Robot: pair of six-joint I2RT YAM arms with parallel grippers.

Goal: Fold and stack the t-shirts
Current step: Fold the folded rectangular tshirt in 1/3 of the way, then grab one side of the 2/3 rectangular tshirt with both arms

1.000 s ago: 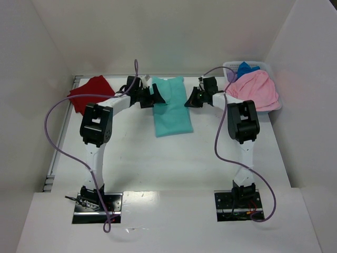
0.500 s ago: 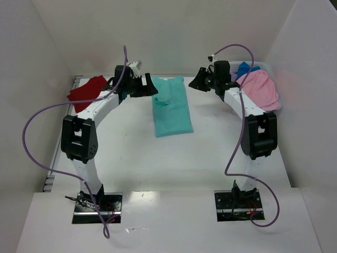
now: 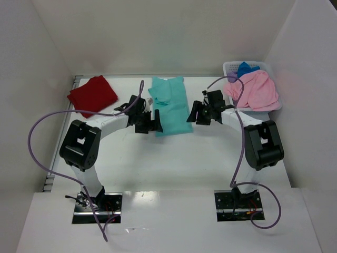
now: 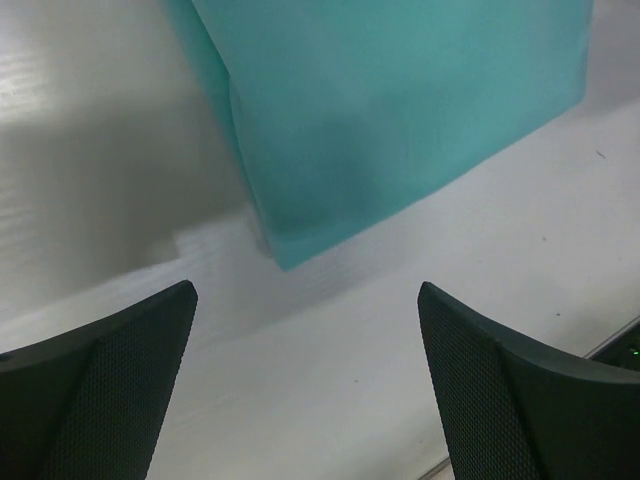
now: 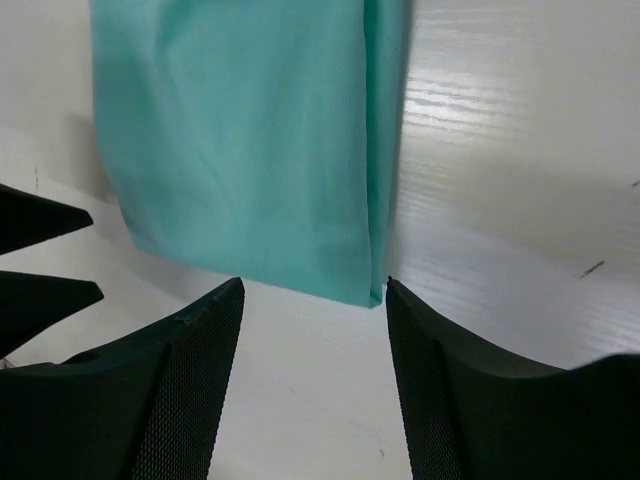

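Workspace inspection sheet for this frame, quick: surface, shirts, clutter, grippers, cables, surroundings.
surface: white table, a few small marks.
job's things: teal shirt folded lengthwise, centre; red shirt folded, far left; pink shirt heaped over blue shirt and purple shirt.
clutter: white basket, far right, holding that heap.
grippers: left gripper and right gripper open, empty, at the teal shirt's near corners.
cables: purple cables loop off each arm.
surroundings: white walls.
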